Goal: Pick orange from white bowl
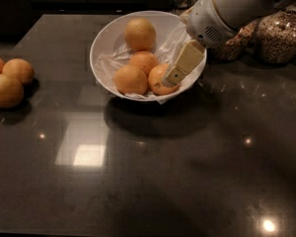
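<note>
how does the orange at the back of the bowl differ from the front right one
The back orange is larger and paler; the front-right orange is smaller and deeper orange. The back orange shows whole; the front-right orange is partly behind the hand, which hangs over the right side of the white bowl. Both lie in it.
</note>
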`<state>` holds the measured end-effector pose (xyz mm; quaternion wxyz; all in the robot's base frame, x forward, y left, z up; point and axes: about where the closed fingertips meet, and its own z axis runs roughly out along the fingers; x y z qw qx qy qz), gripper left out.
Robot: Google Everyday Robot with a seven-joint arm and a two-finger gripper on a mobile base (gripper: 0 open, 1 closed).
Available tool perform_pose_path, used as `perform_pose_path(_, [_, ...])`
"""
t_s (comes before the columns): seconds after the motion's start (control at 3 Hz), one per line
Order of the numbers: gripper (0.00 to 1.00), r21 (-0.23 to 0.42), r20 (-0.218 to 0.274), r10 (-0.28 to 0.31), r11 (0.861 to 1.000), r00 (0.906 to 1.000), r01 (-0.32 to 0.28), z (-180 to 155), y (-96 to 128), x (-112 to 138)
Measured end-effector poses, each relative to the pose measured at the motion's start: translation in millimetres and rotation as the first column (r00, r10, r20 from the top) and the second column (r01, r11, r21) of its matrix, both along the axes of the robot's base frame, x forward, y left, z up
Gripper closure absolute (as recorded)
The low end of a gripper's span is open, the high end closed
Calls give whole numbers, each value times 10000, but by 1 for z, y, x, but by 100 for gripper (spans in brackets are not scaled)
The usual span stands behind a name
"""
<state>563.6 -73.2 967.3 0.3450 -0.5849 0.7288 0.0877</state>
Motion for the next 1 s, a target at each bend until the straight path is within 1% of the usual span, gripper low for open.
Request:
perform_pose_path(0.33, [0, 566, 109, -530, 9970, 9985, 523, -7, 17, 26])
perform_pose_path(0.67, [0, 1044, 38, -998, 9896, 9950, 989, -13, 33, 50])
perform_pose_path(1.0, [0, 1343, 50, -1390, 9814, 9903, 1371, -13, 48, 70])
